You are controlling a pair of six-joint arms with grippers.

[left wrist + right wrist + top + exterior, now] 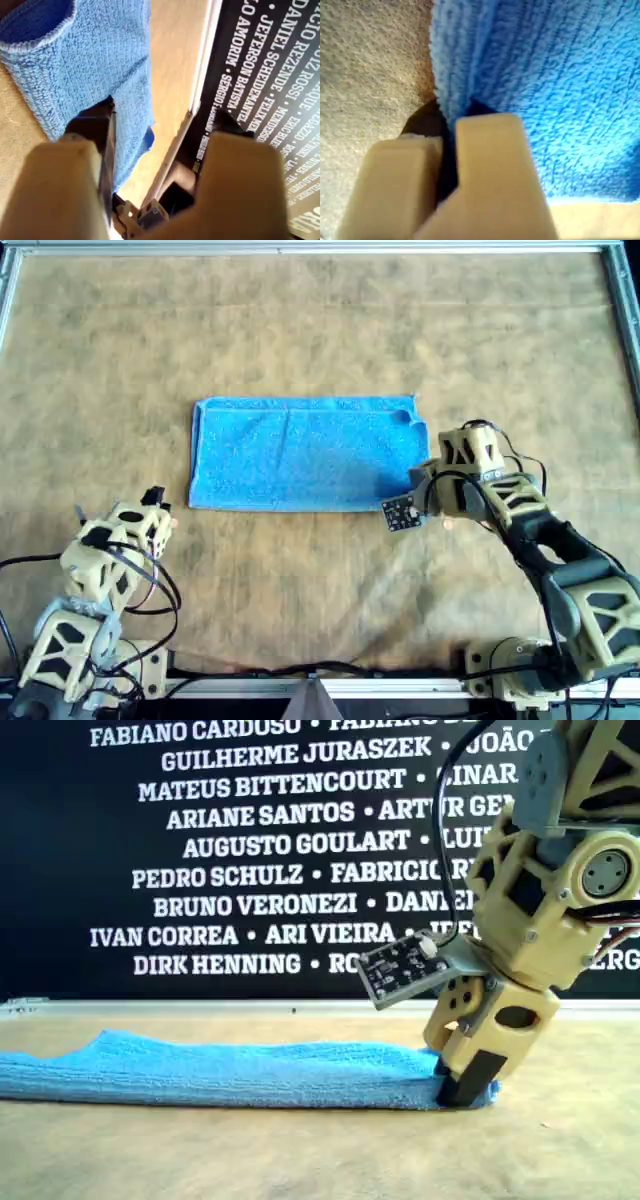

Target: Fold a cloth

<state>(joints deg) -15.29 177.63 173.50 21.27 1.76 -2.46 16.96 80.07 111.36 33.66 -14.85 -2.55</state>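
Note:
The sky-blue cloth (300,455) lies as a flat, wide rectangle in the middle of the tan table, with one corner slightly turned up at its far right in the overhead view. My right gripper (424,482) is shut on the cloth's edge at the overhead view's right end. Up close, the right gripper (447,132) pinches a fold of the cloth (545,90) down at the table surface. The exterior view shows the same pinch (465,1085) at the cloth's (230,1070) right end. My left gripper (150,508) hovers open, short of the cloth's near left corner in the overhead view. Nothing sits between the left gripper's (160,125) fingers, and the cloth (95,60) lies beyond them.
A tan felt mat (300,330) covers the table inside a metal frame rail (320,248). A black banner (250,850) with white names stands behind the table. A small circuit board (400,512) juts from the right wrist over the mat.

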